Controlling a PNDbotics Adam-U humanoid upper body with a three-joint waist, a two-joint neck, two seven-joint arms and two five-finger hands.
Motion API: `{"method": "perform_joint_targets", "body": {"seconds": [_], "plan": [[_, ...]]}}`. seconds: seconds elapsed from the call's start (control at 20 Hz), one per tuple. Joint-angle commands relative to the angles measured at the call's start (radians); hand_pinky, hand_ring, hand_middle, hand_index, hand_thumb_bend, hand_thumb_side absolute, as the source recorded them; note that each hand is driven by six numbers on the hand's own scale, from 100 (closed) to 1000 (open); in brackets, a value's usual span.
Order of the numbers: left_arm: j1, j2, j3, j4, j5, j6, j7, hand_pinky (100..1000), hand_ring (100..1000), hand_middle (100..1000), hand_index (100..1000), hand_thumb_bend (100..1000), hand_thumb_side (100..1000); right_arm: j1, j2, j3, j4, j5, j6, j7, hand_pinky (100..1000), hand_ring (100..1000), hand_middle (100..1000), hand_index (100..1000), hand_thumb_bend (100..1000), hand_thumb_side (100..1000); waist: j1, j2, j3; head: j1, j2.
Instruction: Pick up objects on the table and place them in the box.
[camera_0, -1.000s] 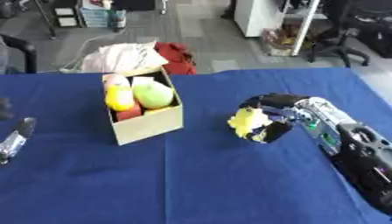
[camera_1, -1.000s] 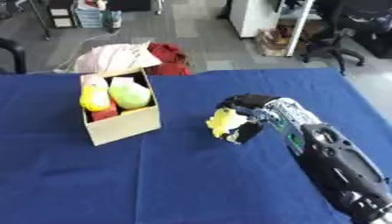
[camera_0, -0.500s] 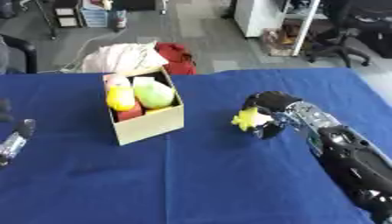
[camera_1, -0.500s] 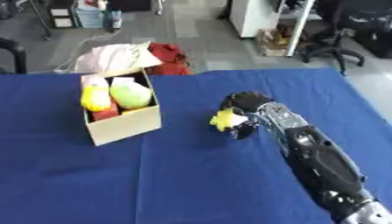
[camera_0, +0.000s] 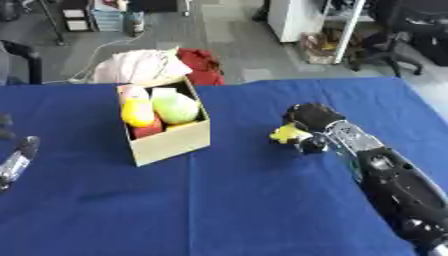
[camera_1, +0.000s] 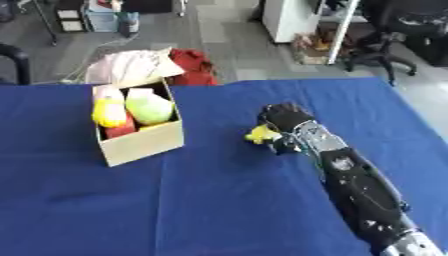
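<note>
— Box (camera_0: 171, 145) first: where does it sit?

— Left of centre in the frame, on the blue table (camera_0: 219, 200), open at the top. It holds a yellow piece (camera_0: 137, 112), a pale green round piece (camera_0: 176, 107) beside it, something red (camera_0: 147, 129) lower down, and a pale pinkish thing (camera_0: 133, 92) at the back (all touching, packed close).

— And the object still out on the cloth?

— A small yellow object (camera_0: 287, 133), right of centre, well apart from the box. The right hand (camera_0: 308, 120) has its fingers curled round it, with the yellow showing at the hand's left edge. Whether it is lifted off the table or resting on it, I cannot quite tell; the view is soft there.

— The arm?

— It runs from the lower right corner up toward the middle, black with silver parts.

— The other hand?

— The left hand (camera_0: 17, 160) shows at the left edge, low in the frame, only a sliver of it; I cannot tell how its fingers stand.
</note>
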Motion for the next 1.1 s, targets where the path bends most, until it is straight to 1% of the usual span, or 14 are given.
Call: {"method": "perform_joint_targets", "body": {"seconds": [0.05,0.15,0.3,0.4,0.55,0.8,0.9,1.05,1.1], "plan": [[-0.007,0.011,0.007,-0.016,0.001,-0.001,0.000,821,647,649,739,494,417,-0.056,-0.034,-0.010,-0.098,-0.064,0.014,-0.026,618,448,408,505,100,100,0.015,-0.023,0.000,0.003,-0.008],[-0.009,0.011,0.006,-0.016,0.001,-0.002,-0.001,821,647,649,739,493,417,-0.094,-0.031,-0.013,-0.136,-0.115,0.030,-0.019,621,442,396,496,100,100,0.014,-0.023,0.003,0.003,-0.009],[-0.016,0.010,0.001,-0.018,0.002,-0.004,-0.005,821,647,649,739,493,417,-0.157,-0.006,-0.030,-0.153,-0.189,0.064,-0.019,640,447,385,489,100,100,0.013,-0.019,0.016,0.000,-0.018],[-0.024,0.008,-0.005,-0.020,0.004,-0.005,-0.010,821,647,649,739,494,416,-0.193,0.019,-0.044,-0.135,-0.215,0.088,-0.028,649,449,386,489,100,100,0.013,-0.015,0.032,-0.007,-0.024],[-0.042,0.004,-0.016,-0.026,0.008,-0.008,-0.020,821,646,649,739,494,416,-0.230,0.064,-0.077,-0.084,-0.236,0.126,-0.059,667,458,397,494,100,100,0.012,-0.004,0.067,-0.023,-0.037],[-0.075,-0.008,-0.037,-0.039,0.017,-0.014,-0.040,821,646,648,739,494,415,-0.265,0.132,-0.120,-0.003,-0.192,0.176,-0.126,697,500,461,551,100,100,0.011,0.018,0.141,-0.062,-0.062],[-0.083,-0.012,-0.042,-0.044,0.019,-0.015,-0.045,821,646,648,739,495,415,-0.274,0.155,-0.130,0.014,-0.171,0.186,-0.145,702,508,472,562,100,100,0.011,0.026,0.163,-0.075,-0.070],[-0.092,-0.016,-0.046,-0.050,0.021,-0.015,-0.050,821,646,647,739,495,414,-0.287,0.189,-0.131,0.025,-0.132,0.188,-0.159,719,552,531,626,100,100,0.010,0.037,0.191,-0.098,-0.079],[-0.094,-0.017,-0.047,-0.051,0.021,-0.015,-0.052,821,646,647,739,495,414,-0.290,0.198,-0.132,0.025,-0.119,0.188,-0.162,721,555,535,629,100,100,0.009,0.039,0.197,-0.104,-0.081]]}}
